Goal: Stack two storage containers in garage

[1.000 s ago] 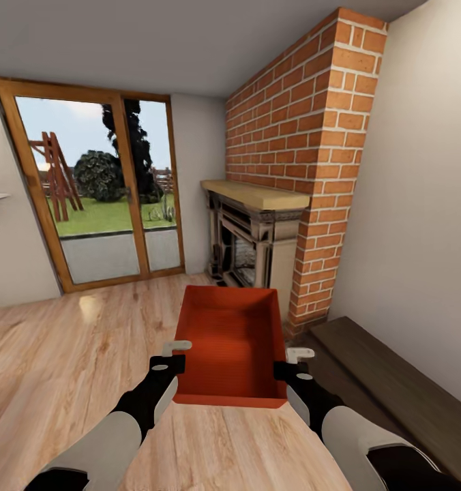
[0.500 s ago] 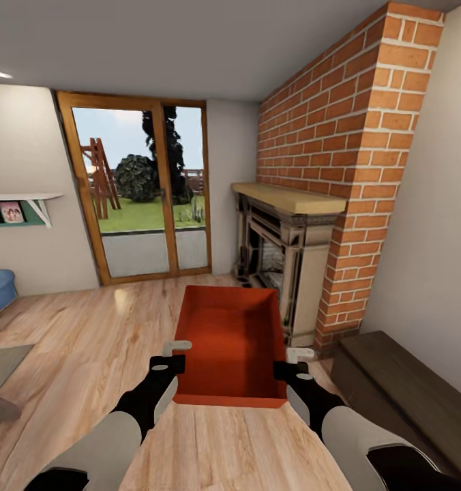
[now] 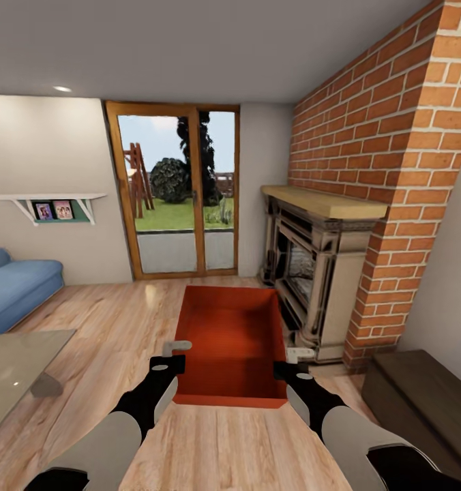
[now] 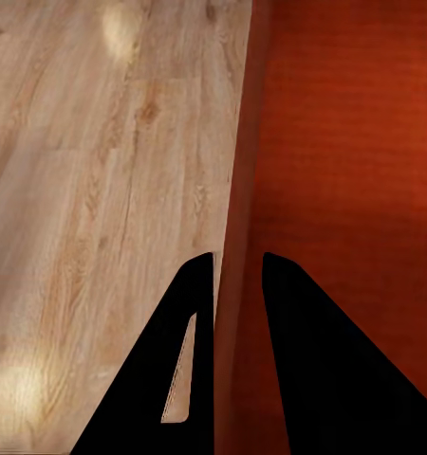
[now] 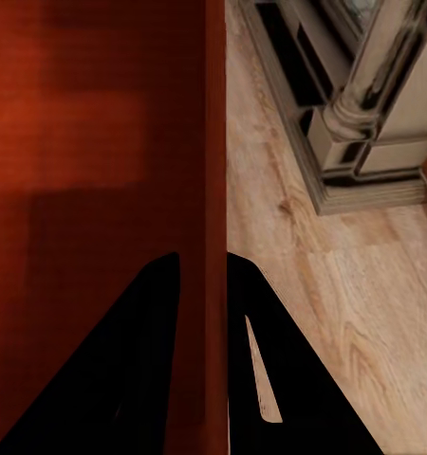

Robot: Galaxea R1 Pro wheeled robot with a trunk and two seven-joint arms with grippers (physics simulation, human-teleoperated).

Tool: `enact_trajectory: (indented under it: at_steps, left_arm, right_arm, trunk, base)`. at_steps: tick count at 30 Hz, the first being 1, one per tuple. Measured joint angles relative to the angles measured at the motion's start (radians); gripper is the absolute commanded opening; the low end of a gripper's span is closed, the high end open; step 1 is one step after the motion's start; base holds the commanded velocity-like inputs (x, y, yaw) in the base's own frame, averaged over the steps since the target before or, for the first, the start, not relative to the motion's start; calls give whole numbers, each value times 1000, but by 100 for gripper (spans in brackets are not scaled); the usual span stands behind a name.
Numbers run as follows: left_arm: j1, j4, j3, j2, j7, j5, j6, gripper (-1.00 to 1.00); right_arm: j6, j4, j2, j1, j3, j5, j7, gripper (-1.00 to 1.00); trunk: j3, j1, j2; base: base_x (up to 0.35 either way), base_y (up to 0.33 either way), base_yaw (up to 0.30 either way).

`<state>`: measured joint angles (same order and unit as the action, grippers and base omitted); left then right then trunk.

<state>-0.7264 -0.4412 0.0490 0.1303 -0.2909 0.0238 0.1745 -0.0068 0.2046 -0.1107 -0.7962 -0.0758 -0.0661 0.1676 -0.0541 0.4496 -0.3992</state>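
Head view shows one storage container (image 3: 230, 344) carried between both arms, held level above the wood floor (image 3: 87, 320) just beside the fireplace (image 3: 319, 273). The left gripper (image 3: 170, 358) is clamped on the container's left wall, one finger inside and one outside, and the right gripper (image 3: 292, 361) pinches the right wall the same way. Gripping opposite walls probably keeps the open box from tipping while the base turns. Compared with a second ago, the whole picture has swung: the fireplace and glass door (image 3: 179, 198) sit further right, and a blue sofa (image 3: 16, 286), wall shelf (image 3: 46, 201) and glass table (image 3: 16, 372) have come into sight, while container and arms keep their place.
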Motion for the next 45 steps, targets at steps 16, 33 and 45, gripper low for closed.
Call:
enact_trajectory:
  at_steps: [16,33,45]
  left_arm:
    - [0,1,1,0,-2,4,0,-100]
    - [0,1,0,0,-1,3,0,-100]
    - [0,1,0,0,-1,3,0,-100]
  right_arm:
    - [3,1,0,0,1,2,0,-100]
    - [3,1,0,0,0,2,0,-100]
    - [3,1,0,0,0,2,0,-100]
  trunk:
    - [-6,0,0]
    - [-6,0,0]
    - [-6,0,0]
  base:
    - [0,0,298]
    - [0,0,300]
    - [0,0,300]
